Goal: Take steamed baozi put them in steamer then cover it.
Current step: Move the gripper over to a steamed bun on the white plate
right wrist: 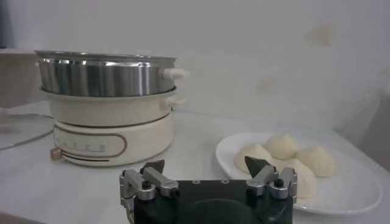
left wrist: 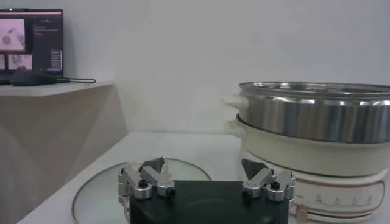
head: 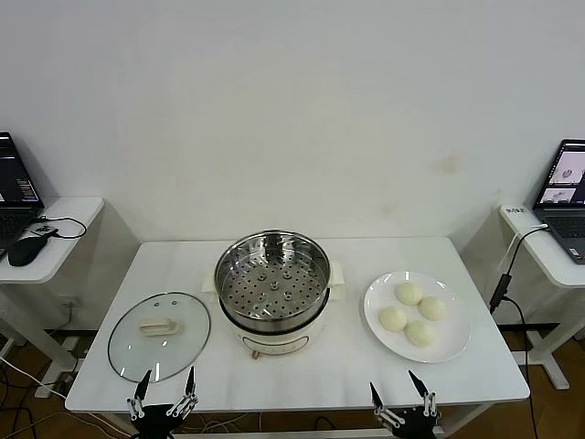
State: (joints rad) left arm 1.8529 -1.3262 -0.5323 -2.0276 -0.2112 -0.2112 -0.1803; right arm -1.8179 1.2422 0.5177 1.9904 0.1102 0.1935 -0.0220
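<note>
A: Right claw [head: 402, 395] hanging released at the near edge; left claw [head: 164, 391] likewise, by the cover [head: 159, 335].

B: Baozi [head: 413, 313] sitting on the plate [head: 457, 343], steamer [head: 272, 274] standing empty at centre. Approaching from above, claw open.

A: White surface [head: 347, 375]; laptops on side desks, probably idling.

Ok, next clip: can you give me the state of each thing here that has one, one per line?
steamer: uncovered, perforated tray empty
cover: off the pot, lying flat on the table to its left, handle up
steamed baozi: all four on the plate, none loaded
plate: holding the four buns, right of the pot
left gripper: open, empty, at the near table edge
right gripper: open, empty, at the near table edge
</note>
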